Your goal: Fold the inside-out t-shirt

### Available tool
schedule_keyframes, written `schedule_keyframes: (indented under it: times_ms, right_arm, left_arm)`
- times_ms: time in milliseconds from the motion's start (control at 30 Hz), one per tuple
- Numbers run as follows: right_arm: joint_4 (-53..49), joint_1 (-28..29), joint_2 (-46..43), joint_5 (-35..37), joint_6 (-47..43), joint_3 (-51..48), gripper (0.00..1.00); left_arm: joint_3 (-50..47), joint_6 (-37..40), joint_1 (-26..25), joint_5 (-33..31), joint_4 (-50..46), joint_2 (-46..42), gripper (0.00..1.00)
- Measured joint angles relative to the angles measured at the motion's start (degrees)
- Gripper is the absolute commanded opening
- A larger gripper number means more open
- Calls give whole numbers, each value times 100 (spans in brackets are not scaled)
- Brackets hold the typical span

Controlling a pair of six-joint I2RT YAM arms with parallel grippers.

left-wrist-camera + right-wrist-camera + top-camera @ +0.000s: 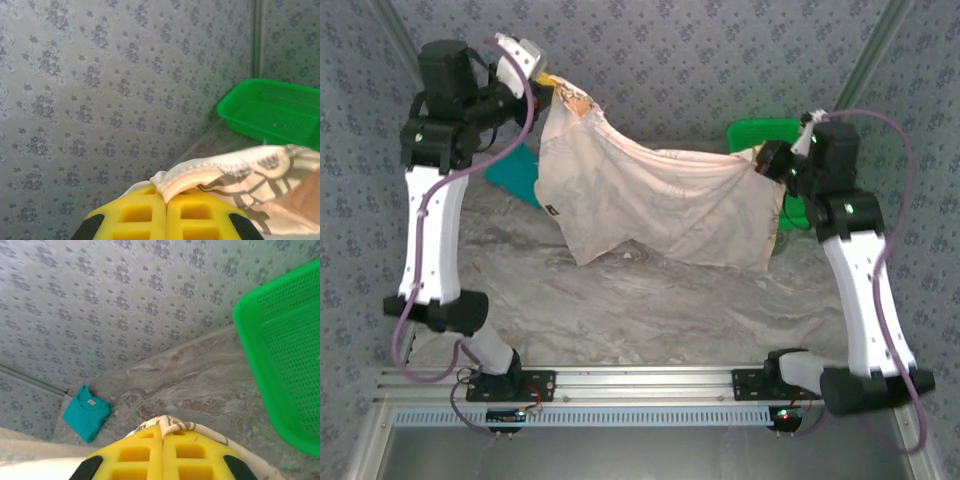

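Observation:
The inside-out t-shirt (655, 205), pale peach with faint dark prints, hangs stretched in the air between both arms above the grey marbled table (650, 300). My left gripper (552, 88) is raised at the upper left, shut on one corner of it; in the left wrist view a hemmed fold of the t-shirt (240, 172) sticks out between the closed yellow fingers (135, 212). My right gripper (768, 158) holds the opposite corner at the right, lower down; the striped cloth edge (175, 426) is pinched between its yellow fingers (195, 452). A small dark label (551, 210) shows on the left hanging edge.
A folded teal shirt (516, 172) lies on the table at the back left, partly behind the hanging cloth, also seen as the teal shirt (87, 412). A green plastic basket (765, 133) stands at the back right, close to my right gripper. Patterned walls close the back and sides.

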Motion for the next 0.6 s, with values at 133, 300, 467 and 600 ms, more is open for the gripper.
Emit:
schedule_keyframes:
  times_ms: [133, 300, 467, 600]
  right_arm:
    - [208, -96, 1591, -293, -2, 997, 0]
    - [101, -122, 2949, -527, -48, 2774, 0]
    - [66, -55, 2981, -562, -129, 3807, 0]
    - [-55, 258, 2345, -363, -297, 3606, 0]
  left_arm:
    - [1803, -92, 297, 20, -129, 1569, 0]
    - [2020, -219, 448, -31, -9, 2094, 0]
    - [2411, -302, 457, 11, -7, 1873, 0]
    - [1996, -96, 295, -63, -188, 968, 0]
